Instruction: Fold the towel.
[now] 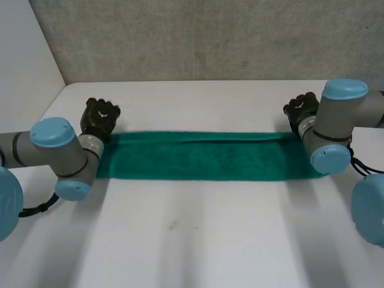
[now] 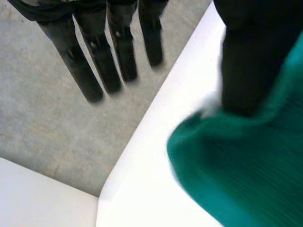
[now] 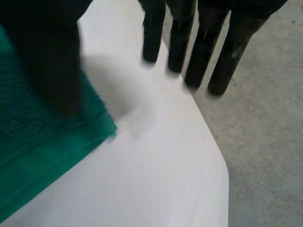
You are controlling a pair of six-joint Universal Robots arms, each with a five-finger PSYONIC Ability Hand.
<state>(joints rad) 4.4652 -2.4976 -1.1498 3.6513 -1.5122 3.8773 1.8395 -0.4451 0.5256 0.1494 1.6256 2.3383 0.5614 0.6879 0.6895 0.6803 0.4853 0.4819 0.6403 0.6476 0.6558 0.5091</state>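
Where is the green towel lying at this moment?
In the head view the towel lies as a long flat strip across the middle of the table, its far corners beside the left hand and the right hand.

Right robot hand: fingers straight, thumb over towel corner.

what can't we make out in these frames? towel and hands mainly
Head view: the towel runs under the left arm and right arm, so its end edges are hidden.
Left wrist view: the left hand has its blurred thumb over part of the towel; contact unclear.
Right wrist view: the right hand has its thumb over the cloth beside the corner; contact unclear too.
Layer count: too fine to tell.
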